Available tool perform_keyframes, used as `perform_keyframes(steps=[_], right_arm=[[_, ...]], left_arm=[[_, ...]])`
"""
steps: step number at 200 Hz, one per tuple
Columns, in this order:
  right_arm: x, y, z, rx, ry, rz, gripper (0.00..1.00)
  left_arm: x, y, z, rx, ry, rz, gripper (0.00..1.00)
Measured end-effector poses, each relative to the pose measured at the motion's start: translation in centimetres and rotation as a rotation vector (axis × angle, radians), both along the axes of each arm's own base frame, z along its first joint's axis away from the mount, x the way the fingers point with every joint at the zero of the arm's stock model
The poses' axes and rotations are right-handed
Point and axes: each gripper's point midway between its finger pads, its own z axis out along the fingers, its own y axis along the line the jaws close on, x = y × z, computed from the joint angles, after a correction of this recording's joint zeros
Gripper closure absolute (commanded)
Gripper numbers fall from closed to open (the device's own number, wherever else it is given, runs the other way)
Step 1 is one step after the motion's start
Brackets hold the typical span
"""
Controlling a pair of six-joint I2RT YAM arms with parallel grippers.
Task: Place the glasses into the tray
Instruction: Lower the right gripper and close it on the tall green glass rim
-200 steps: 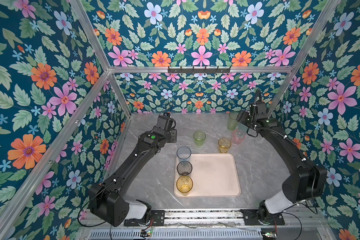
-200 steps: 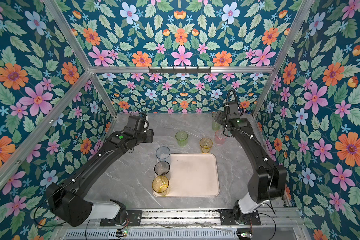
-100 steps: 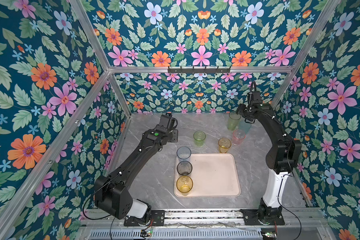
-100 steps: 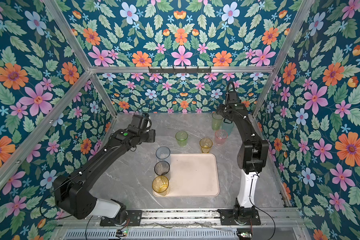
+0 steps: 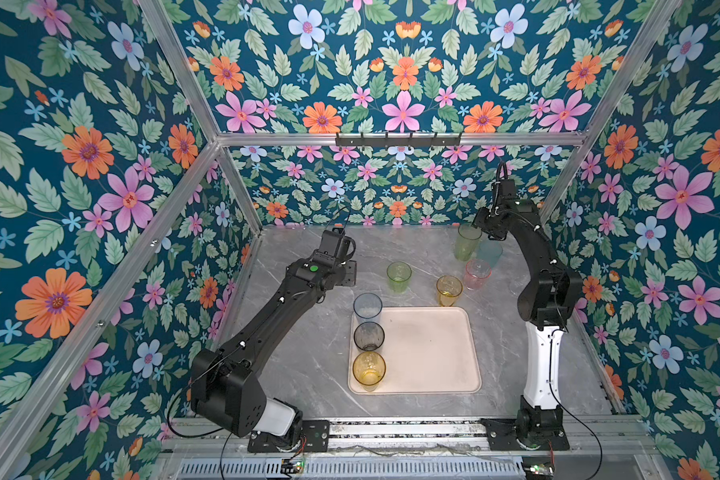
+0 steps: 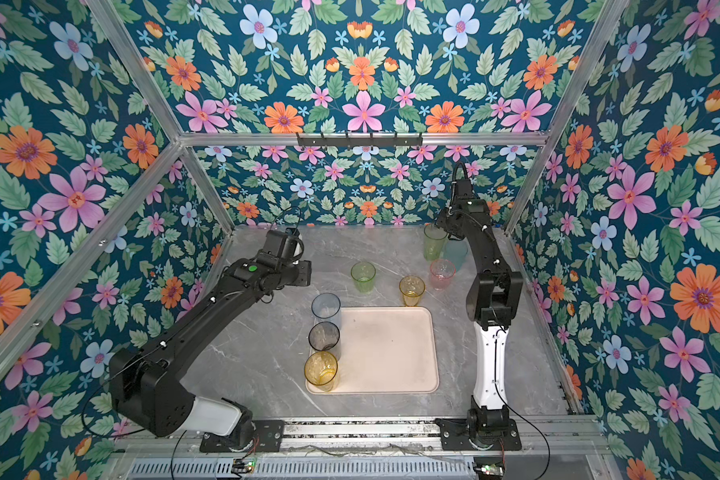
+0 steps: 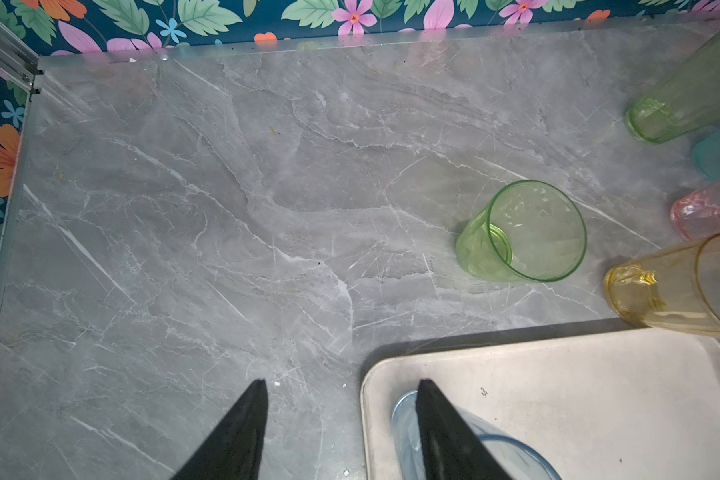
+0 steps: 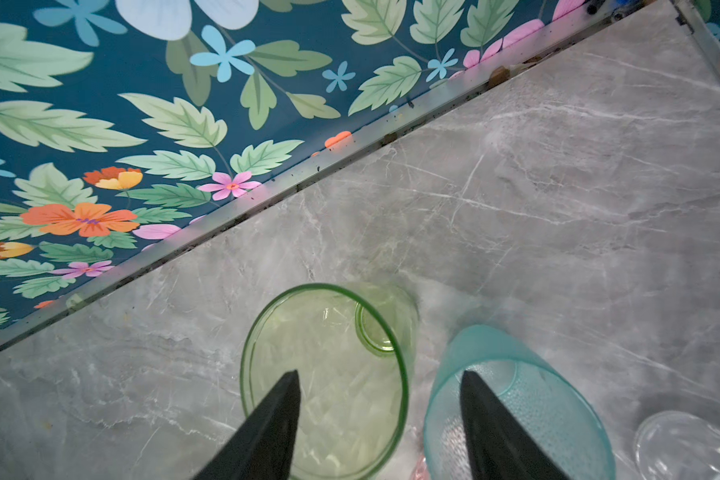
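Note:
The beige-pink tray holds a blue glass, a smoke-grey glass and a yellow glass along its left rim. Outside it stand a short green glass, an amber glass, a pink glass, a teal glass and a tall green glass. My right gripper is open above the tall green glass and teal glass, one finger over each mouth. My left gripper is open and empty, straddling the tray's corner by the blue glass.
A clear glass stands on the marble beside the teal one. The back wall's metal edge runs close behind the tall green glass. The floral side walls close in the table on both sides.
The right arm has drawn its elbow in and swung its gripper back over the tall green and teal glasses, with the jaws narrowing. The left arm has shifted only slightly.

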Motion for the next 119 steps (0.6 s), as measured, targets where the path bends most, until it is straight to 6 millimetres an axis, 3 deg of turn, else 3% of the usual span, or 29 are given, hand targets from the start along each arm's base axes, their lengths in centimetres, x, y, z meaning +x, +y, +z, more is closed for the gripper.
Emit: perform_keyframes(steps=[119], right_arm=[[0.7,0.2,-3.5,-0.018,0.063,0.035,0.59]], left_arm=[[-0.3,1.0,-1.2,-0.028,0.034,0.012,0.4]])
